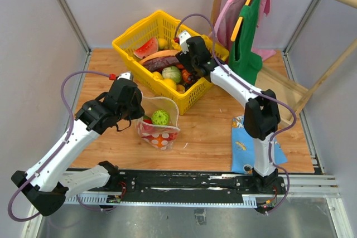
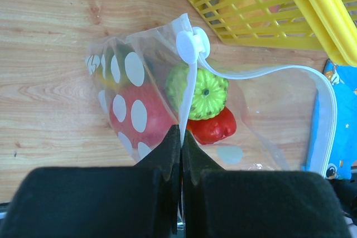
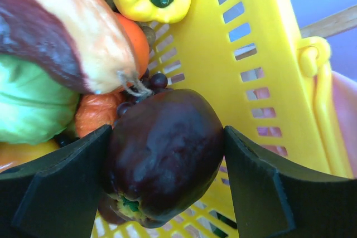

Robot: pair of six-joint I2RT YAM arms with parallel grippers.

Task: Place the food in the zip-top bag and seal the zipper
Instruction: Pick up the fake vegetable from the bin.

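Watching the yellow basket (image 1: 129,37): my right tool (image 3: 167,157), spread wide, presses both sides of a glossy dark purple pepper (image 3: 159,149) there, which could slip or drag neighbours out. The zip-top bag (image 1: 159,137) stands on the surface (image 1: 206,137) beside it, my left tool (image 2: 179,135) pinched shut on its zipper (image 2: 262,72); the mouth may sag.

Basket (image 1: 134,28): toward the back of the worktop (image 1: 206,132).
Zip-top bag (image 1: 162,137): just in front of the basket, food (image 1: 160,117) inside.
Cloth (image 1: 241,149): front-right of the basket, apart.
Right claw (image 3: 167,160): inside the basket, around a food piece (image 3: 162,154).
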